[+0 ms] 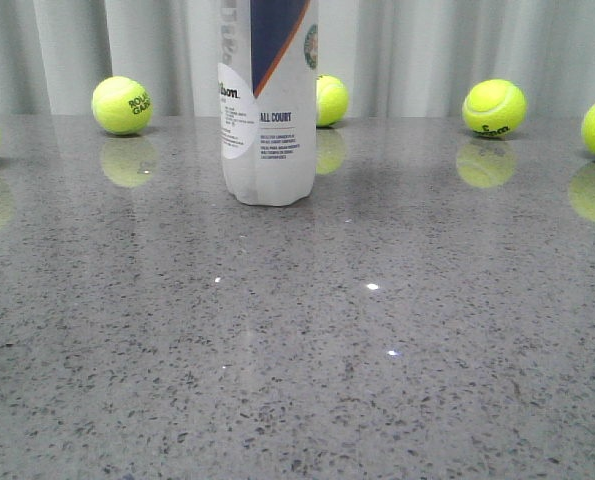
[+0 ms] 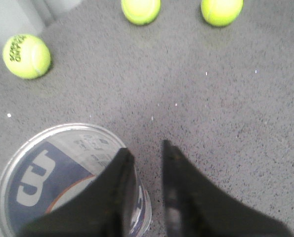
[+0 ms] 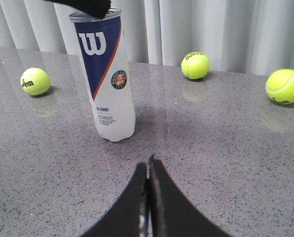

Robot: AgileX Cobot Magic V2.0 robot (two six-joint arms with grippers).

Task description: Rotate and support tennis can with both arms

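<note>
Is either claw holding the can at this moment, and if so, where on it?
The left claw straddles the tennis can at its top metal rim, one finger inside, one outside; a firm grip cannot be confirmed. The right claw is shut, empty, apart from the can.

The tennis can stood upright mid-surface, with the left claw at its rim. Bare grey surface lay open in front of it. Tennis balls lined the back by the curtain, well apart, with gaps between them.
</note>
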